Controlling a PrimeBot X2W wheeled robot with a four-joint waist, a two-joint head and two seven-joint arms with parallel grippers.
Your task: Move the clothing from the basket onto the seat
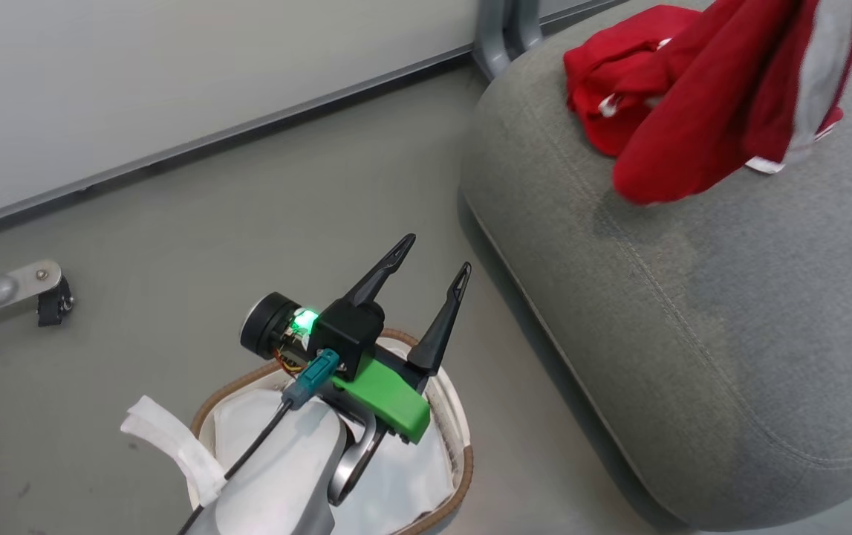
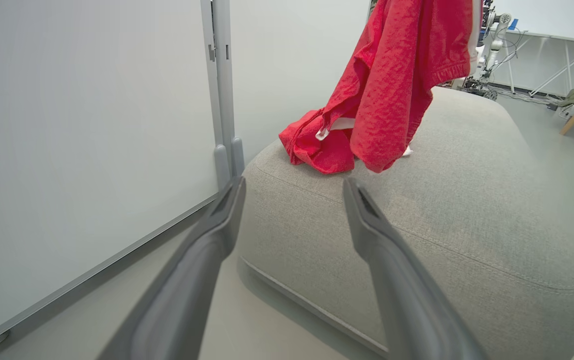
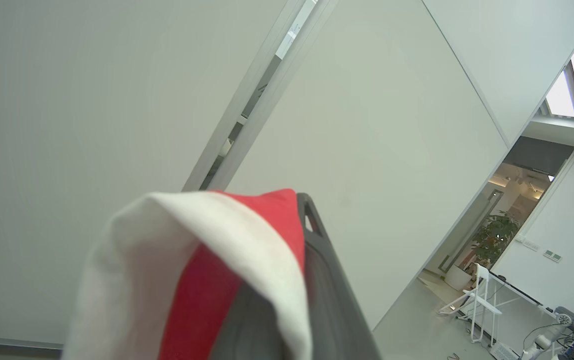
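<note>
Pinches red white-trimmed shirt [image 1: 693, 111] in right hand [image 3: 308, 220] above grey woven sofa cushion [image 1: 730, 312]; holds left hand [image 1: 437, 253] spread over white brown-rimmed basket [image 1: 464, 464].

Head looks down, left wrist level, sharing seat [image 1: 693, 297]

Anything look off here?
Nothing broken. The bunched shirt lies near the seat's far corner, close to its edge. The hanging shirt dangles from the shut right gripper above the seat, with cloth draped over the gripper, so it might snag on release.
</note>
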